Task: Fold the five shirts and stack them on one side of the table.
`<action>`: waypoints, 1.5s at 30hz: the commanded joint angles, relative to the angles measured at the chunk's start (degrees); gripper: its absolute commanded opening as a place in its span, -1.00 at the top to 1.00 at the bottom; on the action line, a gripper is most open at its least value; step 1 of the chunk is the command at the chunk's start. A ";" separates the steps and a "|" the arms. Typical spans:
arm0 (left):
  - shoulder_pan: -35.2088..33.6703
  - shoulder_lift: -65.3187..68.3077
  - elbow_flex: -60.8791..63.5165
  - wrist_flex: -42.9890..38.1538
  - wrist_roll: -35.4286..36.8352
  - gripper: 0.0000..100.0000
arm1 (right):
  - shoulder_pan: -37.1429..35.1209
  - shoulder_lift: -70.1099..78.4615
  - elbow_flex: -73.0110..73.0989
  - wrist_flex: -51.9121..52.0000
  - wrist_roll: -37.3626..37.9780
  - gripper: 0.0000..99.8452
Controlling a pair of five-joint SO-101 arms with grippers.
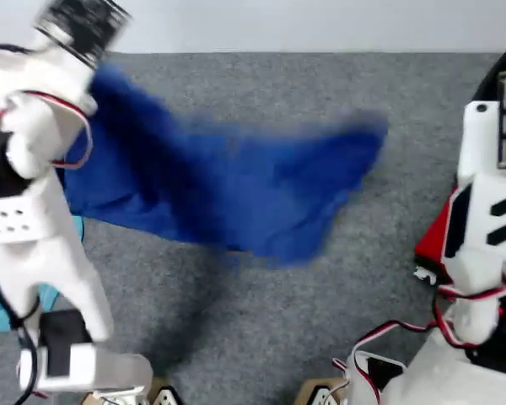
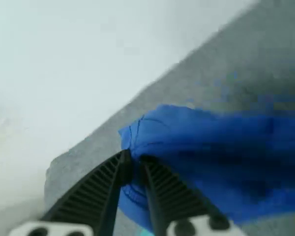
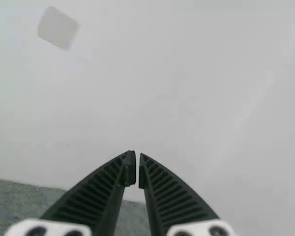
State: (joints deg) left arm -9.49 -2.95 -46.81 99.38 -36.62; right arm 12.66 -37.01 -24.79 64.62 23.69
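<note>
Grey tabletop (image 1: 388, 278) carries the blue shirt (image 1: 236, 186), stretched from its far left corner toward the middle. The left gripper (image 2: 134, 160) pinches a bunched edge of it there. The right gripper (image 3: 136, 156), jaws closed on nothing, faces a white wall (image 3: 187, 73).

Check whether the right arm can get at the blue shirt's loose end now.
Probably yes: bare table lies between that arm and the blue shirt, nothing blocking. But the right tool is shut and faces the wall, so it must swing down and open.
</note>
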 commanded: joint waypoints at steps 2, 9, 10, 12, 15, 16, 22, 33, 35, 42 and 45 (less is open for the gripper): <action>4.57 -13.45 17.10 1.23 -5.27 0.99 | -3.91 -0.40 -2.55 -2.24 0.35 0.98; 6.86 -22.33 32.66 0.97 -6.24 0.99 | -5.23 1.27 -1.93 2.42 -0.09 0.98; 6.07 -22.42 32.92 0.97 -6.15 0.99 | -5.32 1.71 -1.85 4.53 -0.09 0.98; 3.08 -22.15 33.19 0.97 -6.15 0.99 | -6.37 3.03 -1.85 8.40 -0.09 0.98; -3.34 -20.40 33.27 1.05 -6.07 0.99 | -9.80 5.67 -1.67 14.46 0.18 0.98; -5.71 -19.78 33.36 1.14 -6.07 0.99 | -11.38 6.99 -1.05 16.40 0.18 0.98; -13.45 -17.85 42.68 1.14 -6.33 0.99 | -20.35 19.21 6.33 21.41 -0.18 0.98; -14.95 -17.58 56.31 -1.93 -6.33 0.99 | -34.95 44.97 6.86 21.58 4.75 0.90; -14.95 -17.58 58.07 -3.69 -6.33 0.99 | -37.14 48.31 6.86 21.58 8.26 0.79; -14.95 -17.58 61.05 -6.77 -6.33 0.99 | -39.52 54.29 6.86 21.58 21.19 0.60; -14.95 -17.58 61.93 -6.77 -6.33 0.99 | -39.52 54.99 6.86 21.14 26.81 0.60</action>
State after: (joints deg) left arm -24.18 -20.53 14.90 93.49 -42.15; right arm -26.29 18.46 -17.41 85.71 45.49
